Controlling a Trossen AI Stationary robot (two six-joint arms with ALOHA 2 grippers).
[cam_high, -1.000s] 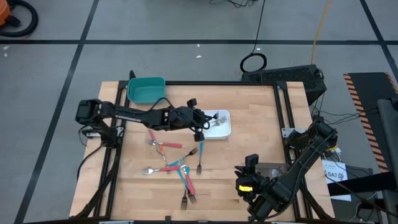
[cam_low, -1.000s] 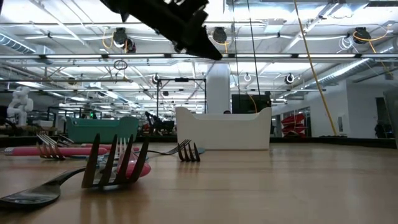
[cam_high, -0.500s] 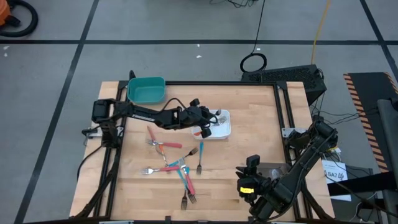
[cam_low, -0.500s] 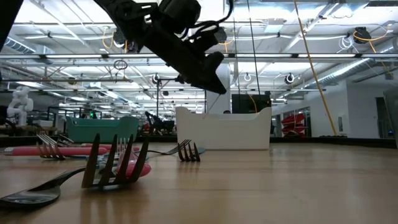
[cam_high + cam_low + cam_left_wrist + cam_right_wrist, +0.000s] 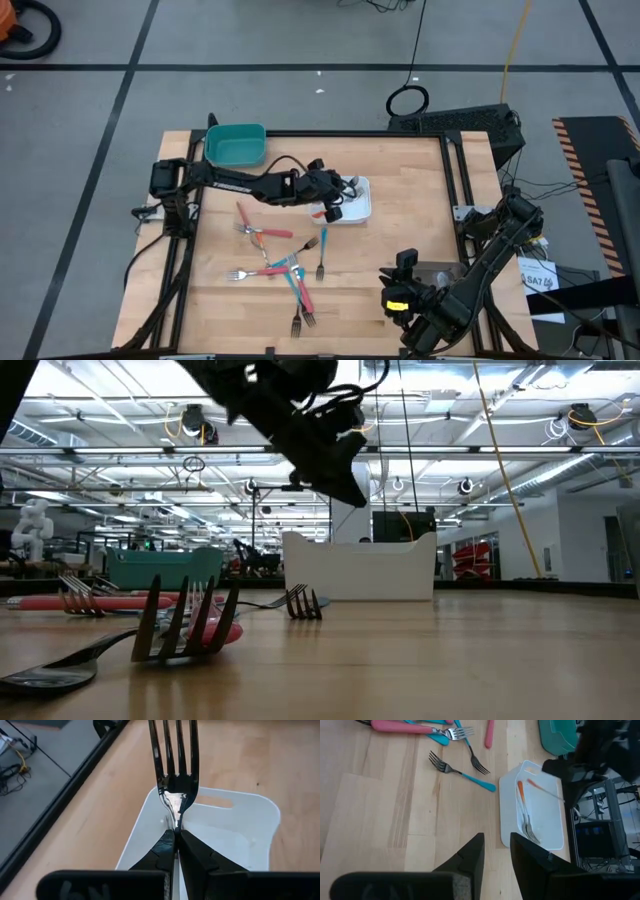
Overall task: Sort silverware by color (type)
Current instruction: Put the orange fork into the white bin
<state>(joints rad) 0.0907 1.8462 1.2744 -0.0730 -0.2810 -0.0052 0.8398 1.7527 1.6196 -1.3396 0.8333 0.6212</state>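
Note:
My left gripper (image 5: 336,205) hangs over the white tray (image 5: 362,212), shut on a fork (image 5: 175,765) whose metal tines stick out past the fingertips. An orange bit (image 5: 318,213) shows just under that gripper. In the low view this gripper (image 5: 345,485) is well above the tray (image 5: 360,568). An orange-handled fork (image 5: 522,805) lies flat inside the tray. Several pink and teal forks (image 5: 285,265) lie loose on the wood near the middle. My right gripper (image 5: 497,851) waits open at the near right, touching nothing. My left gripper pinches the fork's thin metal neck (image 5: 176,820), just behind the tines, between its two fingertips. The fingers slant down from the table's left and lie along the fork, so the tines point on past them. The fork is lifted clear above the white tray; its orange handle shows behind the fingers.
A teal tray (image 5: 235,145) stands at the far left corner. A grey tray (image 5: 440,270) sits beside my right arm at the near right. Black rails (image 5: 455,190) frame the table. Bare wood lies right of the white tray.
My left gripper has moved mostly down, rolling a little, and has kept the fork at the tray. It has stayed shut on the fork.

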